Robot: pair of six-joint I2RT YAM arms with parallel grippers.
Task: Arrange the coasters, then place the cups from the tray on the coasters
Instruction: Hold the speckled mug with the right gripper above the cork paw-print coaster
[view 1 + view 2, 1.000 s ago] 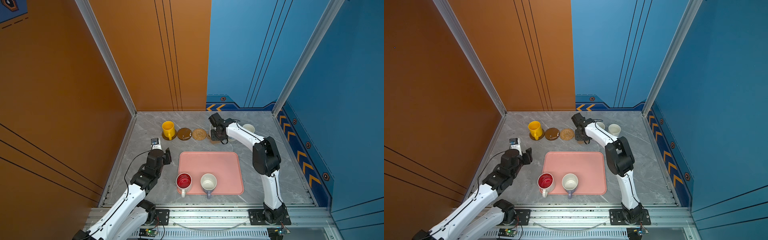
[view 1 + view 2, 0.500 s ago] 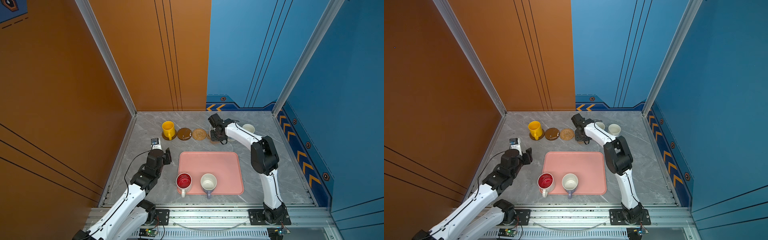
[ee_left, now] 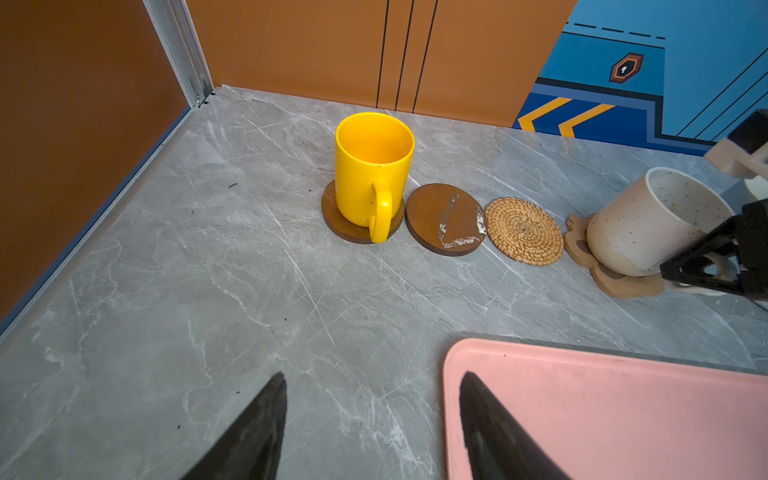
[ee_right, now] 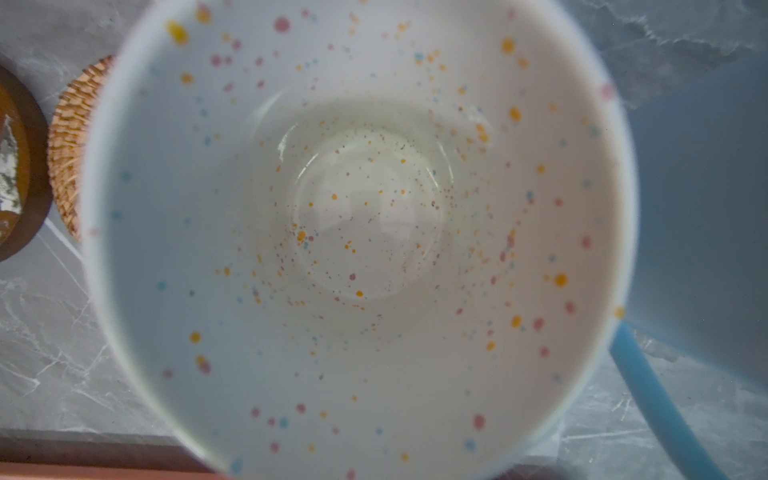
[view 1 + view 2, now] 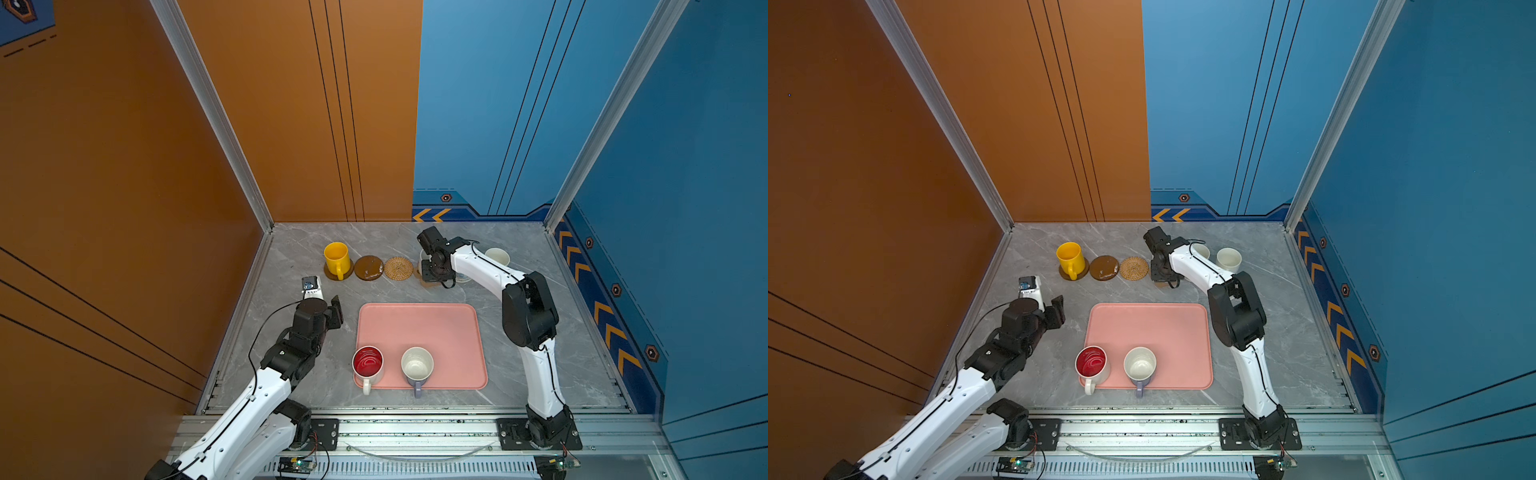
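In both top views my right gripper [image 5: 434,271] [image 5: 1160,272] hangs over the brown paw-shaped coaster [image 3: 579,245]. It is shut on the handle of the speckled white cup [image 3: 646,224] [image 4: 365,232], which rests on that coaster. In the same back row, the yellow cup [image 5: 336,257] stands on a dark brown disc [image 5: 347,272], beside a bare dark disc [image 5: 368,268] and a tan woven coaster [image 5: 398,268]. The pink tray [image 5: 419,326] holds the red-inside cup [image 5: 367,362] and the lavender cup [image 5: 417,365]. My left gripper [image 5: 336,309] [image 3: 374,378] is open and holds nothing, over the table by the tray's far left corner.
A plain white cup [image 5: 497,257] stands at the back right, and a light blue cup [image 5: 1201,250] is half hidden behind my right arm. Orange and blue walls close in the left, back and right sides. Bare grey tabletop [image 5: 291,357] lies left of the tray.
My right arm's elbow has shifted slightly while its gripper stays at the paw coaster with the cup. The left arm has not moved.
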